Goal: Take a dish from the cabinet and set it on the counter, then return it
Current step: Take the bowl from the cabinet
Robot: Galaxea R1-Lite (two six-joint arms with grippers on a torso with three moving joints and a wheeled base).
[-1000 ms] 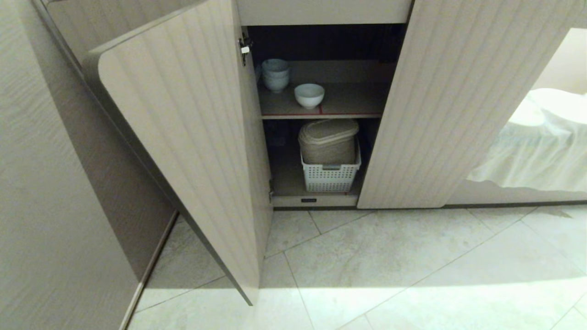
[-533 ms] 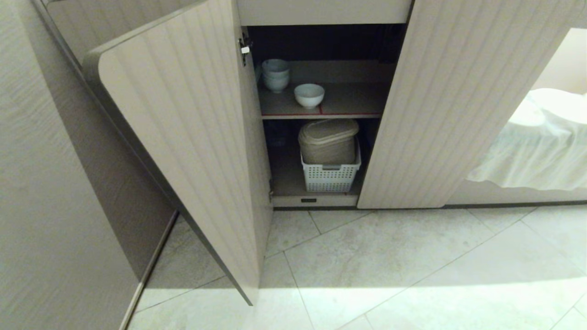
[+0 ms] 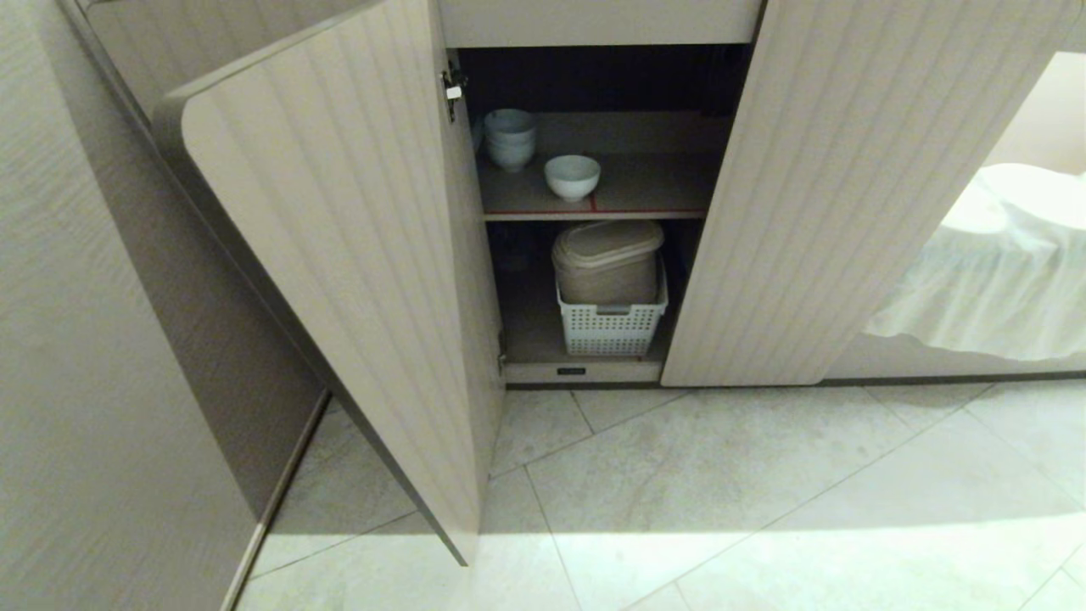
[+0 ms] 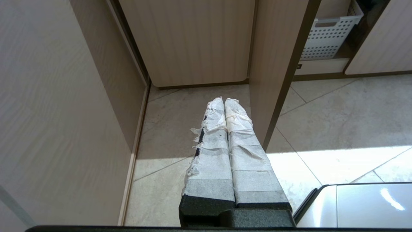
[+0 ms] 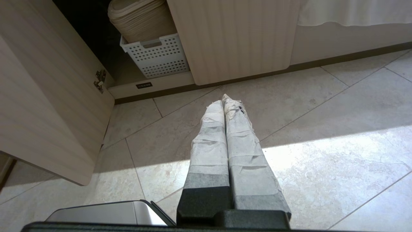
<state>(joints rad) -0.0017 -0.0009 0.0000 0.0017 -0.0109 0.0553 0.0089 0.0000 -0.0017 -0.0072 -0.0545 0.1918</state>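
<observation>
The dish, a small white bowl, stands upright on the red-edged shelf inside the cabinet, whose left ribbed door stands open. Neither arm shows in the head view. My left gripper hangs shut and empty over the floor tiles, beside the edge of the open left door. Over the tiles in front of the cabinet, my right gripper is shut too, with nothing in it. The counter is out of view.
A stack of pale bowls stands behind and left of the dish. Below the shelf a white perforated basket holds a beige lidded bin. A white cloth hangs at the right. A tall panel bounds the left.
</observation>
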